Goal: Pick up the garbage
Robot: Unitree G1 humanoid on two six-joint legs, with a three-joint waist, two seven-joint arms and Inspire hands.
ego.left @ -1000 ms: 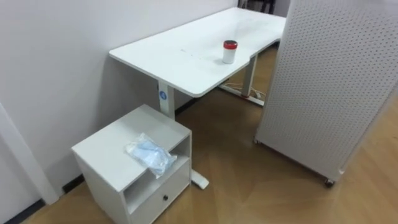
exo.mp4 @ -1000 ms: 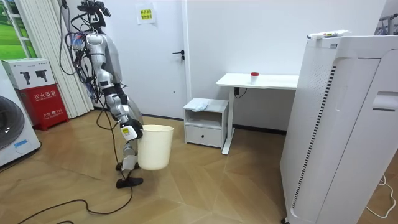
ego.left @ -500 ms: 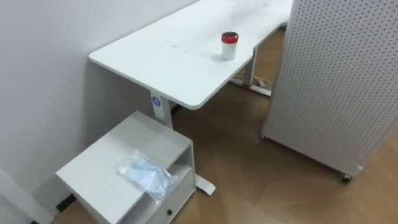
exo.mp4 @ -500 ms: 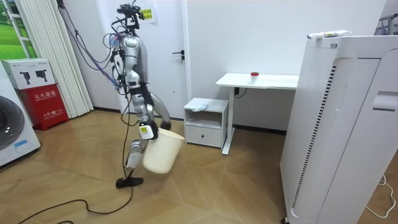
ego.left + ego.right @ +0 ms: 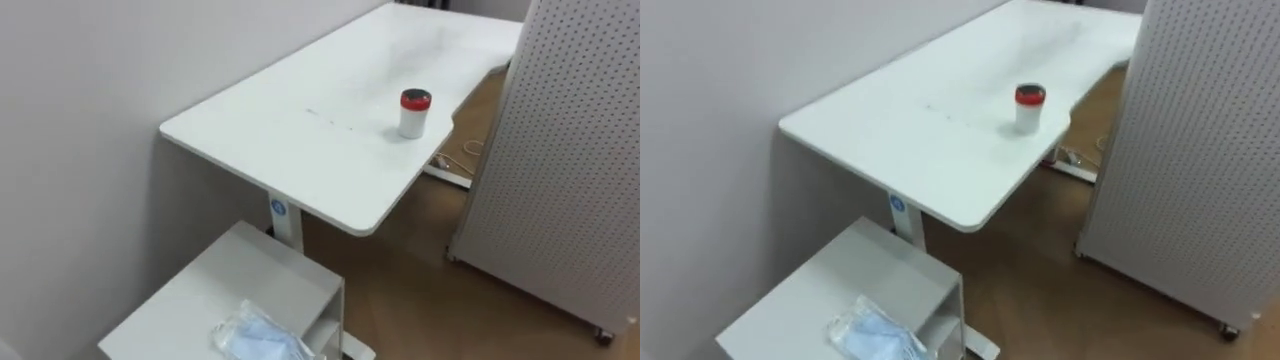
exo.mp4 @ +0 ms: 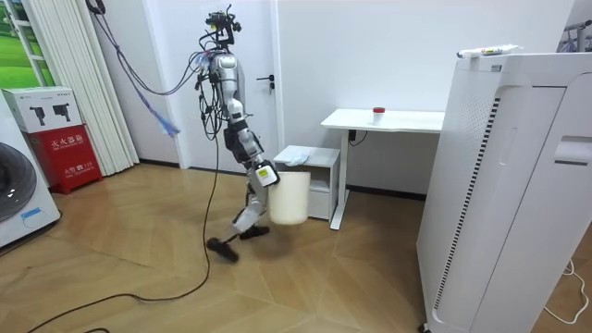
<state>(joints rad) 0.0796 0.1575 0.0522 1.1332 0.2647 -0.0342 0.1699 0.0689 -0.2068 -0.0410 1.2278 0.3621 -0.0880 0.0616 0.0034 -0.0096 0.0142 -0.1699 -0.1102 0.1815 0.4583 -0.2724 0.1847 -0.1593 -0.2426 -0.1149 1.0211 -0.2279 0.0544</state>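
In the left eye view, the garbage, a crumpled bluish-white wad, lies at the bottom edge of the frame on the top of a low white cabinet. Above it the white surface runs to the upper right and carries a red-lidded cup near its right edge, with a perforated panel at the far right. In the room view, left of centre, the robot stands just beside the cabinet with its right robot hand at the rim of a white bin; I cannot tell how its fingers are set.
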